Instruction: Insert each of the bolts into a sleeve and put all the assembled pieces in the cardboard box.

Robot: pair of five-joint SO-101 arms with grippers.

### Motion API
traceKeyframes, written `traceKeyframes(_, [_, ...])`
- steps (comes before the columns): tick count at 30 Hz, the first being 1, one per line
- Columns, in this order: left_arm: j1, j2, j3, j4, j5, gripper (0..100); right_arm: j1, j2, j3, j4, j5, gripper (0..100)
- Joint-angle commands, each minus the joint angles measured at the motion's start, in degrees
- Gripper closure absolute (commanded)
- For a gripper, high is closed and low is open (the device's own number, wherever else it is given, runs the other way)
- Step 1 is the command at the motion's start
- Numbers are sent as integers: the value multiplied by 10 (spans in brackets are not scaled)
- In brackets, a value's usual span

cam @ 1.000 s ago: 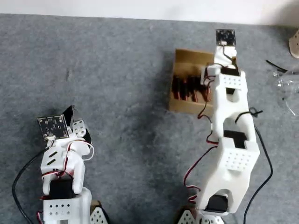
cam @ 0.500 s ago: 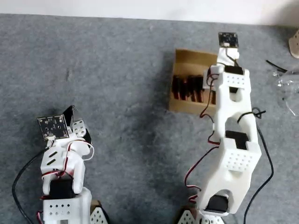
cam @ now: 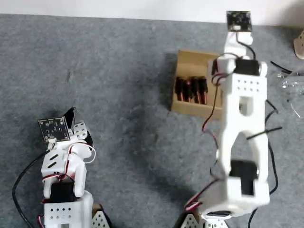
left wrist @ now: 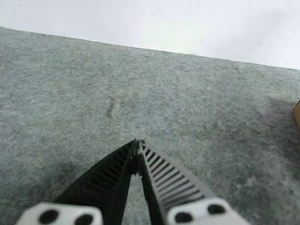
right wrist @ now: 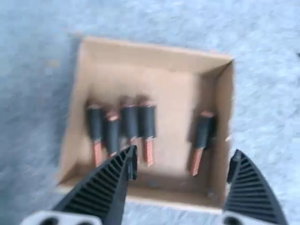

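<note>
Five assembled pieces [right wrist: 127,119] are sitting in the cardboard box [right wrist: 154,47], four bunched, one apart by a wall, and I'm watching the right gripper [right wrist: 183,154] backing off it, jaws apart and empty, so loading is looking done; left gripper [left wrist: 137,143] is idling closed over the mat [cam: 118,71], clear plastic scrap [cam: 289,83] blocking nothing.

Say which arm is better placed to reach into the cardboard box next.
Right. The right gripper hangs open above the cardboard box, where five assembled pieces lie. The left gripper is shut over carpet, well away from the box.
</note>
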Motion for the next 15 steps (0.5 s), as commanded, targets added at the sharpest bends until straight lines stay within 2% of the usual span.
traceKeyframes(1, [-3, -1, 12, -2, -4, 989, -35, -124, 103, -22, -16, 724])
traceKeyframes(15, [-3, -1, 12, -2, -4, 989, -57, -540, 678, -298, -12, 724])
